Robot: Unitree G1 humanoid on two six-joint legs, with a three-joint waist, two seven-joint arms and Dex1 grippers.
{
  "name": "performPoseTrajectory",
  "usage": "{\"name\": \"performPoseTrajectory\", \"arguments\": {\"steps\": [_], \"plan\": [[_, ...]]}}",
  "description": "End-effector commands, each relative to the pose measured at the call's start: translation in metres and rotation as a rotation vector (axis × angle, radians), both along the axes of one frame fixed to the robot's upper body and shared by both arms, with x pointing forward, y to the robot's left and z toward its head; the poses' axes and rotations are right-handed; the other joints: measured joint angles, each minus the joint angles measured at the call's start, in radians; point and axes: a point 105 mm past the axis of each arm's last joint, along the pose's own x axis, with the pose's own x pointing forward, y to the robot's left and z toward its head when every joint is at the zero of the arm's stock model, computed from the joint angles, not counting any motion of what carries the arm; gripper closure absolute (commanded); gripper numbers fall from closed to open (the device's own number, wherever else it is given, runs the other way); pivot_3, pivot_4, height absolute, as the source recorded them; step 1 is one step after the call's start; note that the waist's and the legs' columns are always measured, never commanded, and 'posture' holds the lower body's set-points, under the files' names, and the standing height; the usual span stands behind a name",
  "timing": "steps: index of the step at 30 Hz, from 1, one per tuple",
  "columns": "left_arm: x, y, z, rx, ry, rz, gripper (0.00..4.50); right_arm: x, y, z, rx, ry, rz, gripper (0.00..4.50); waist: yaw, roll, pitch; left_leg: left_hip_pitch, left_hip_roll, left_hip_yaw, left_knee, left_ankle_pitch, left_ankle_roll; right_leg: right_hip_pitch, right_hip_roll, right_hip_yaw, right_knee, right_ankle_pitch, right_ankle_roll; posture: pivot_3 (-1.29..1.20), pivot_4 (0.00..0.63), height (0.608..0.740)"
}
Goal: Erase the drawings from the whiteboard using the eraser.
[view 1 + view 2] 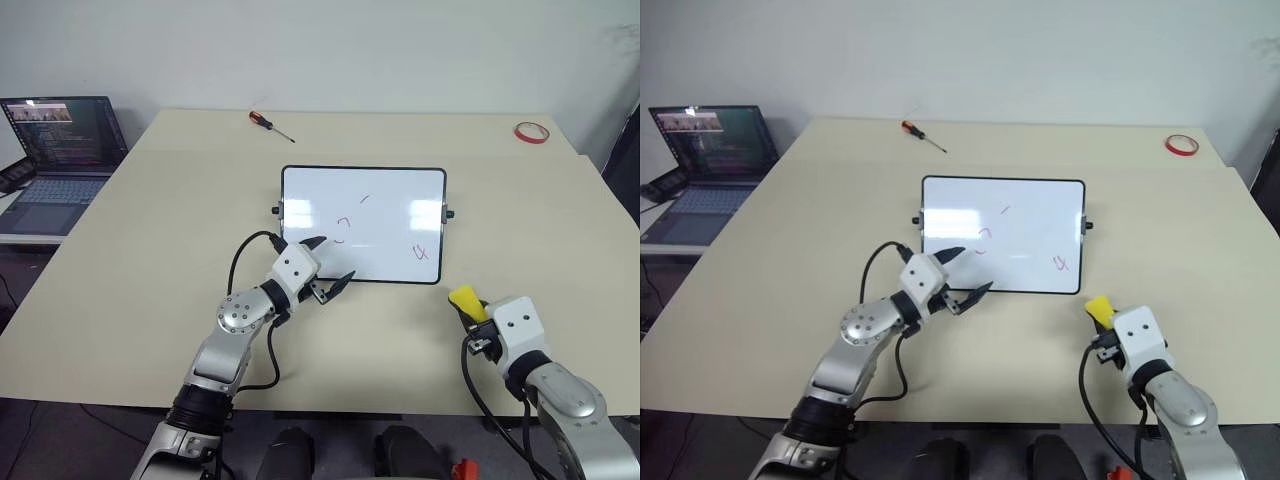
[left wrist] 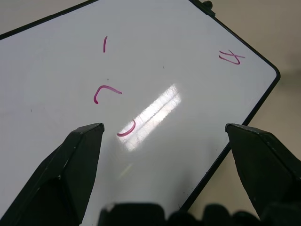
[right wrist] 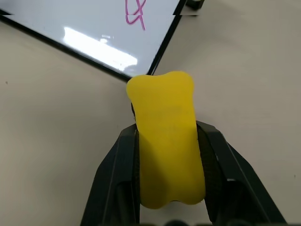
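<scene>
- Yellow eraser [image 3: 167, 141] is sitting clamped between my right gripper's [image 1: 472, 312] fingers, over the beige table [image 1: 150, 230] just off the whiteboard's [image 1: 390, 195] near right corner.
- My left gripper [image 1: 330, 266] is hovering with fingers spread apart at the board's near left corner.
- Red drawings [image 2: 107, 92] are showing on the board.
</scene>
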Motion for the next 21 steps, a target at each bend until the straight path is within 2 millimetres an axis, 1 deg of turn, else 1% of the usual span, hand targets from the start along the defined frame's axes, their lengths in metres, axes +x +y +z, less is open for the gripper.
{"name": "performPoseTrajectory", "arguments": {"steps": [1, 4, 7, 11, 14, 21], "plan": [[-0.001, -0.001, 0.007, -0.012, -0.031, -0.012, 0.00, 0.002, 0.002, 0.013, 0.001, -0.059, 0.009, 3.23, 0.002, 0.000, 0.000, 0.000, 0.000, 0.000, 0.000, 0.000, 0.000, 0.000, 0.000, 0.000, 0.000, 0.000, 0.000, 0.00, 0.150, 0.740], [-0.001, -0.002, 0.006, -0.011, -0.027, -0.017, 0.00, 0.007, 0.003, 0.017, 0.006, -0.078, 0.014, 3.23, 0.002, 0.000, 0.000, -0.001, 0.000, 0.000, 0.000, 0.000, 0.000, 0.000, -0.001, 0.000, -0.001, 0.000, 0.000, 0.00, 0.150, 0.740], [0.000, -0.009, 0.005, -0.010, -0.019, -0.040, 0.00, 0.014, 0.007, 0.024, 0.016, -0.111, 0.024, 3.23, 0.001, 0.000, 0.000, 0.000, 0.000, 0.000, 0.000, 0.000, 0.000, 0.000, -0.001, 0.000, 0.000, 0.000, 0.000, 0.00, 0.150, 0.740], [0.003, -0.026, 0.004, -0.010, -0.009, -0.108, 0.00, 0.025, 0.018, 0.028, 0.020, -0.143, 0.062, 3.23, 0.002, -0.001, 0.000, 0.000, -0.001, 0.000, 0.000, 0.000, 0.000, 0.000, 0.000, 0.000, 0.000, 0.000, 0.000, 0.00, 0.150, 0.740], [0.006, -0.040, 0.005, -0.023, 0.005, -0.162, 0.00, 0.038, 0.027, 0.034, 0.029, -0.171, 0.089, 3.23, 0.002, -0.001, 0.000, -0.001, -0.001, 0.000, 0.000, 0.000, 0.000, 0.000, 0.000, 0.000, 0.000, 0.000, 0.000, 0.00, 0.150, 0.740], [0.008, -0.049, 0.006, -0.023, 0.005, -0.199, 0.00, 0.056, 0.039, 0.034, 0.032, -0.190, 0.116, 3.23, -0.001, -0.001, 0.000, -0.001, 0.000, 0.001, 0.000, 0.000, 0.000, -0.001, 0.000, 0.000, 0.000, 0.000, 0.000, 0.00, 0.150, 0.740]]}}
